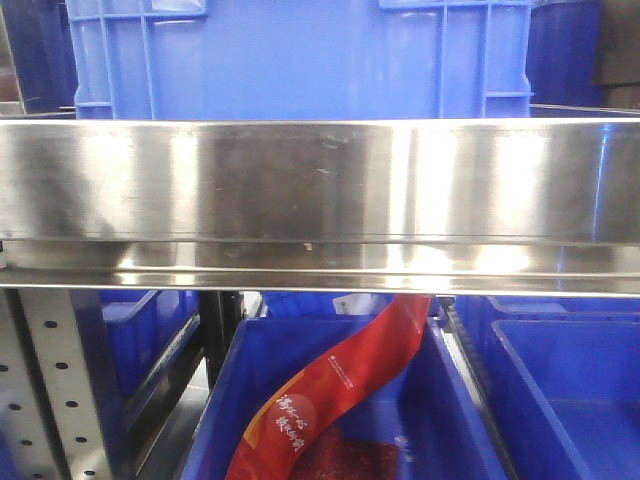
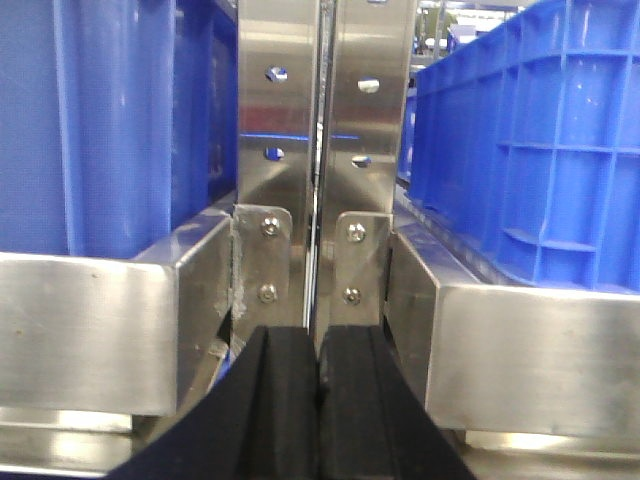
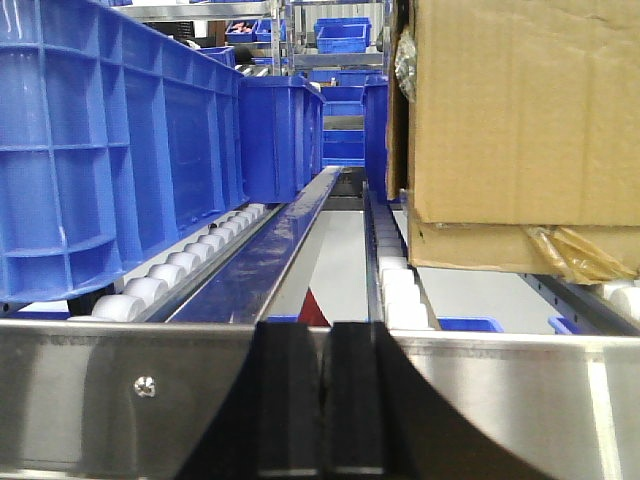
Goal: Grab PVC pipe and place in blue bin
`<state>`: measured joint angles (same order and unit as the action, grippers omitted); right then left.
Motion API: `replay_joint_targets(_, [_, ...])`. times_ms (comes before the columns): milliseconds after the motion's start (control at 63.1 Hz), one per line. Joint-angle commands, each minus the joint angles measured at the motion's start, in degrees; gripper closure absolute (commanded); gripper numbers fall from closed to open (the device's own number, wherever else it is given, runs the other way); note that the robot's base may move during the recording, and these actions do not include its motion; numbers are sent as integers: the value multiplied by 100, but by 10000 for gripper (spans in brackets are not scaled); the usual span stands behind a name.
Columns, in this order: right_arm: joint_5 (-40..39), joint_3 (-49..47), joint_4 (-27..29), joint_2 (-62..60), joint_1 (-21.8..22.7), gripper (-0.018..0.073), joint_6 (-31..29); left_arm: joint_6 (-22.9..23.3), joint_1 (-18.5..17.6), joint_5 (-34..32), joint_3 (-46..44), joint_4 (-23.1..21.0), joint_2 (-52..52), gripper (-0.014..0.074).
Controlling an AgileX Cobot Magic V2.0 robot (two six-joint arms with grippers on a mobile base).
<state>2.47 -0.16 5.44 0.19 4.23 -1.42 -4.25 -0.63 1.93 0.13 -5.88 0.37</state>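
The PVC pipe is out of view in every frame. Several blue bins show. One blue bin (image 1: pixel 300 60) stands on the steel shelf rail (image 1: pixel 320 180). Another blue bin (image 1: pixel 440 420) on the level below holds a red packet (image 1: pixel 340 390). My left gripper (image 2: pixel 318 335) is shut, its black pads pressed together with nothing between them, in front of the rack's steel upright (image 2: pixel 320 150). My right gripper (image 3: pixel 328 330) is shut and holds nothing, level with a steel front rail (image 3: pixel 130 390).
In the left wrist view blue crates (image 2: pixel 100 120) (image 2: pixel 540 150) flank the upright. The right wrist view looks down a roller lane (image 3: pixel 190 255) with a blue crate (image 3: pixel 100 150) on the left and a cardboard box (image 3: pixel 520 130) on the right.
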Motion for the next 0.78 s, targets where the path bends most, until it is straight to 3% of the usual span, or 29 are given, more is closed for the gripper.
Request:
replay_joint_targets(0, [-82, 16, -37, -19, -10, 728, 20, -3, -44, -155, -13, -17, -37, 707])
replay_joint_targets(761, [-82, 16, -37, -19, -10, 728, 20, -3, -44, -155, -13, -17, -37, 707])
